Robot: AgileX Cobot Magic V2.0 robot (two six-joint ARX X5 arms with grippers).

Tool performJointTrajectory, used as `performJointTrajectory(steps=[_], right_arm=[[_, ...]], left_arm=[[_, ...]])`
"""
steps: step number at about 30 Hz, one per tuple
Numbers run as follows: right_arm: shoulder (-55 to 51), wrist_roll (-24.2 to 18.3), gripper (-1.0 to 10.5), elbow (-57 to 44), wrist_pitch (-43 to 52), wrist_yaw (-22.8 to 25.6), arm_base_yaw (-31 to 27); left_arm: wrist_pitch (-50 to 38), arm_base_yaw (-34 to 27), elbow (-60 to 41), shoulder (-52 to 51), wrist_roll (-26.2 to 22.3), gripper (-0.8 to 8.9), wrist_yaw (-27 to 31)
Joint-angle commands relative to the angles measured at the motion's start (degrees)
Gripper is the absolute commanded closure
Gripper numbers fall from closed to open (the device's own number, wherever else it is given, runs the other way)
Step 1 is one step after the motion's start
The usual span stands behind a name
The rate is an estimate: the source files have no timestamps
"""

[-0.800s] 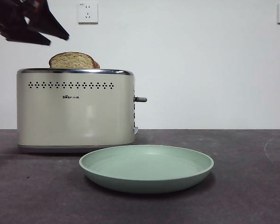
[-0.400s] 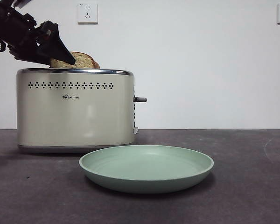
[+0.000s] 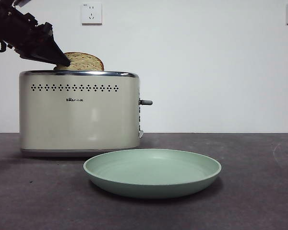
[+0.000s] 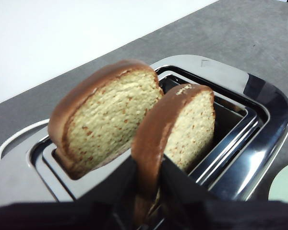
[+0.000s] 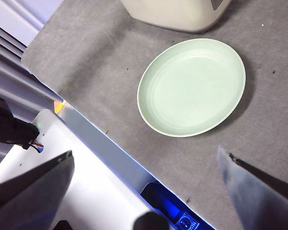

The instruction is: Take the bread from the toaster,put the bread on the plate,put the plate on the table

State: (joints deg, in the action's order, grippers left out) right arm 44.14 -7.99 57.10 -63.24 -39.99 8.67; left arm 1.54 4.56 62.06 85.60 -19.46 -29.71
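Your bread [image 4: 182, 127], a pale tan slice with a rounded top and thin brown crust, stands upright in the nearer slot of the toaster [image 3: 79, 112], a large cream box with a chrome top rim. Only its upper half rises above the slot. A second, similar slice [image 4: 105, 122] leans in the other slot just beside it, with a narrow gap between the two.

Your left gripper [image 4: 149, 179] reaches down onto the toaster's top, its two black jaws closed narrowly against both faces of the bread's left edge. In the front view it comes in from the upper left, its tip touching the slice at the chrome rim.

In front of the toaster, close but not touching, a round shallow mint-green plate [image 3: 152, 184] lies flat on the dark grey matte table [image 3: 259, 191]. Bare table stretches to the plate's right.

Your right gripper [image 5: 144, 182] hangs high above the table's near edge, jaws spread wide, holding nothing.
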Motion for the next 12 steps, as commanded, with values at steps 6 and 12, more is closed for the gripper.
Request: performJointTrajectory(steps=[6, 12], right_arm=[[0.0, -0.4, 4.4, -0.1, 0.1, 0.0, 0.1], [0.0, -0.4, 4.4, -0.1, 0.1, 0.1, 0.1]], left_arm=[[5.6, 0.3, 7.6, -0.3, 0.4, 8.22, -0.3], [14.4, 0.3, 16.8, -0.3, 0.4, 8.22, -0.4]])
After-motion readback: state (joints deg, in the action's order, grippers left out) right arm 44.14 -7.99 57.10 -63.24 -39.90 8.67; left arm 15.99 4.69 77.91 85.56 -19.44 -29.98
